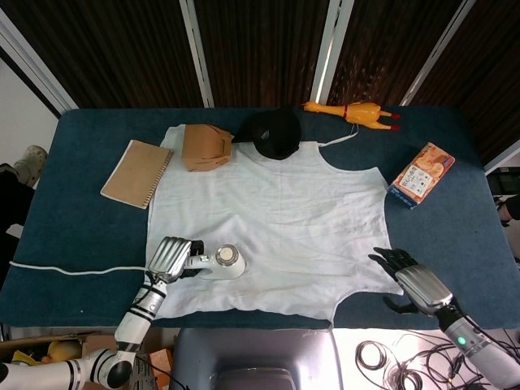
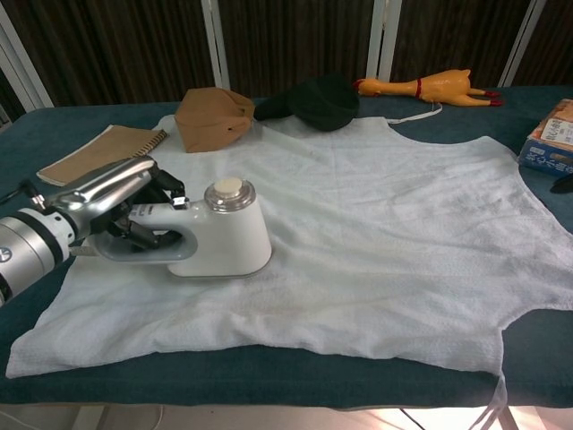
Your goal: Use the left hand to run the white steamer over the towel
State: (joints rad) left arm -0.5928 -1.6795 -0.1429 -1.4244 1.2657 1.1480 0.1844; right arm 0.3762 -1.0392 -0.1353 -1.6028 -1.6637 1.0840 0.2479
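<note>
While my left robot hand (image 2: 112, 199) wraps its fingers through the loop handle of the white handheld steamer (image 2: 215, 237), the steamer sits flat on the white cloth towel (image 2: 385, 215), near that towel's front left corner. A thin white cord (image 1: 73, 269) lies across the dark blue tabletop (image 1: 89, 236) to my left. Farther back on that side, a tan spiral-bound notebook (image 1: 137, 172) lies just off the towel's edge, and a brown folded paper bag (image 1: 203, 147) rests on the towel's far left corner. Beside it, a black cloth cap (image 1: 273, 134) overlaps the towel's far edge. A yellow rubber chicken (image 1: 351, 111) lies behind, on the bare tabletop. To the right, an orange and white cardboard box (image 1: 422, 174) sits just past the towel's right edge. My right robot hand (image 1: 410, 281) rests at the towel's front right corner, holding nothing, with its dark fingers spread and lightly curled.
</note>
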